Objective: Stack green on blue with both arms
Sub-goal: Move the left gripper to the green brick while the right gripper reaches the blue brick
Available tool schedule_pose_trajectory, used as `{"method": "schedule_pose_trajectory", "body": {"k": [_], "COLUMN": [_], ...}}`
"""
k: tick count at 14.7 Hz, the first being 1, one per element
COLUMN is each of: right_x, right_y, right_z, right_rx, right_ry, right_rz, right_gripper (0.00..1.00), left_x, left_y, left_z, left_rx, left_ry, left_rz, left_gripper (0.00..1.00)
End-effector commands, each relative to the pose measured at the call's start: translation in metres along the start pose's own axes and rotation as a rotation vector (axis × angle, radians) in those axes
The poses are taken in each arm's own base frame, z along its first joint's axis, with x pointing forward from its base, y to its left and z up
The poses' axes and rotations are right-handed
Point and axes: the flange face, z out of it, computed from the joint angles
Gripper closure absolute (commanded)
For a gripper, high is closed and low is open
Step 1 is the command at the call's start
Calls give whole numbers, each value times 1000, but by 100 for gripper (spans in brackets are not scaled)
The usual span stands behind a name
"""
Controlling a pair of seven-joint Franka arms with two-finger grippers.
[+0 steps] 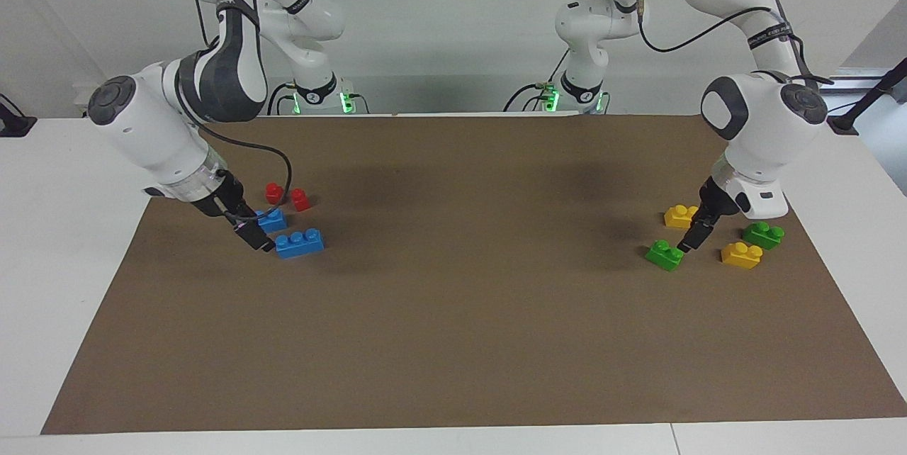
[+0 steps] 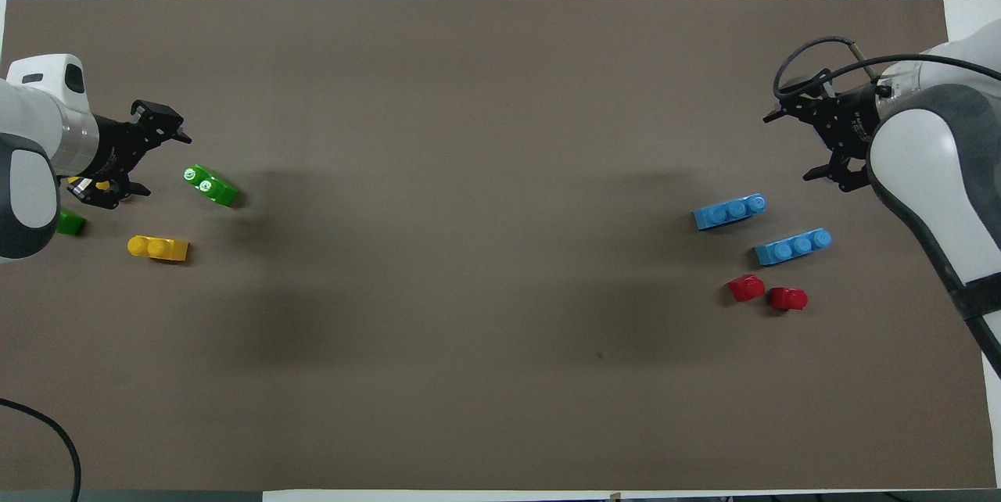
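At the right arm's end of the brown mat (image 1: 453, 313), we read a reach in progress. The right gripper (image 1: 263, 244), fingers spread and empty, hangs high above the table, still short of the blue three-stud brick (image 1: 299, 242) lying farther from the robots, and at the other end the left gripper (image 1: 689, 242), equally spread and empty, hangs well above the table, still short of the bright green two-stud brick (image 1: 665, 254). Next, we judge, each must straddle its brick and close. The right gripper covers part of the nearer blue brick (image 1: 275, 220), and from above the left arm hides most of the darker green brick (image 2: 70, 222).
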Motion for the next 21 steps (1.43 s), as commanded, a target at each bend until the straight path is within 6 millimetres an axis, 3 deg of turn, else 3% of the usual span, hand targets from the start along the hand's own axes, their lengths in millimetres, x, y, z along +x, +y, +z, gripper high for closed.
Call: {"method": "schedule_pose_trajectory", "body": {"k": [1, 6, 10, 13, 17, 21], "right_x": [3, 16, 24, 28, 42, 40], "right_y": [6, 18, 22, 24, 34, 46], "right_z": [16, 34, 44, 53, 67, 87], "right_rx": [48, 73, 74, 80, 76, 40], "right_ry": [-52, -77, -110, -146, -176, -196], "right_rz": [122, 236, 274, 324, 374, 386], "right_gripper": [1, 1, 1, 1, 1, 1], "left_x": [5, 7, 8, 0, -1, -4], "left_y": [-7, 0, -2, -10, -12, -11], "left_z": [23, 66, 79, 99, 101, 102], "left_rx": [-33, -38, -31, -41, -41, -33], "left_ry": [17, 24, 19, 34, 36, 28], "left_rz": [-63, -123, -128, -129, -129, -125], "left_gripper": [0, 0, 0, 0, 0, 0]}}
